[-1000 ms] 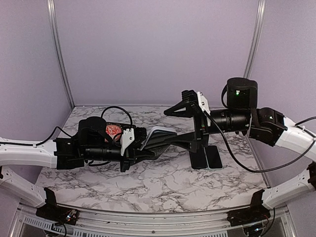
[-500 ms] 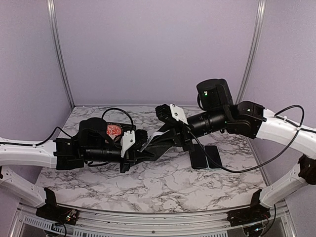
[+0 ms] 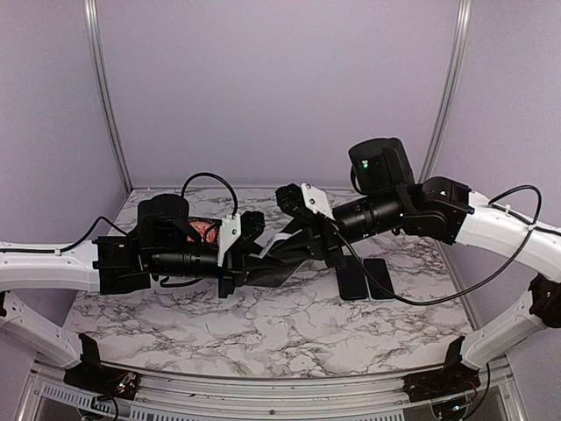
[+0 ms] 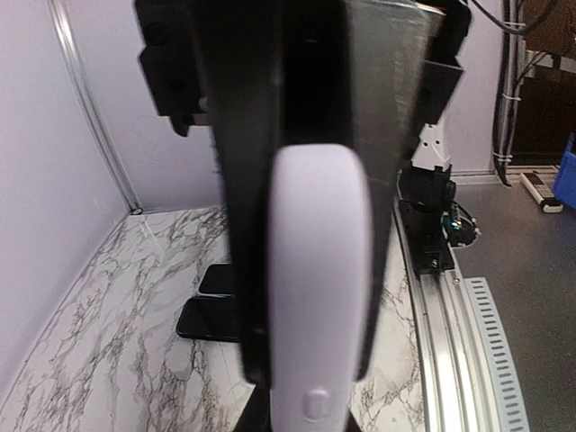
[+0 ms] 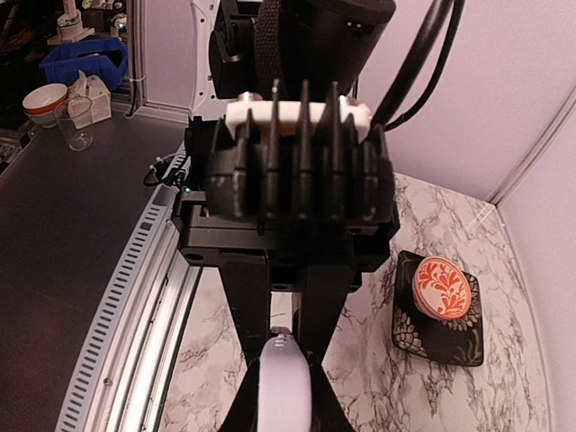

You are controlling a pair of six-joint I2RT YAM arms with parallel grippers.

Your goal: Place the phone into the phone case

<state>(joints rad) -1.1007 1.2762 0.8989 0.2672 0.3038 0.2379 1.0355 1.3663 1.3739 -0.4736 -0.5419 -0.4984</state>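
Note:
A pale lilac phone case (image 3: pixel 278 237) hangs edge-on above the middle of the table, held from both ends. My left gripper (image 3: pixel 263 257) is shut on its near end; in the left wrist view the case's rounded edge (image 4: pixel 319 288) with a button bump fills the gap between the black fingers (image 4: pixel 238 225). My right gripper (image 3: pixel 298 239) is shut on the opposite end, with the case (image 5: pixel 284 385) pinched between its fingers. I cannot tell whether anything sits inside the case. Two flat black phones (image 3: pixel 355 281) (image 3: pixel 381 278) lie side by side on the marble at the right.
A black tray with a round red-and-white bowl (image 5: pixel 443 288) lies at the back left of the marble table (image 3: pixel 289 338), partly hidden behind the left arm (image 3: pixel 203 230). Purple walls close the back and sides. An aluminium rail (image 3: pixel 263 386) runs along the near edge.
The right arm swung left from above the two black phones to the lilac case, and its gripper went from open to shut on it. The left gripper rose slightly, still holding.

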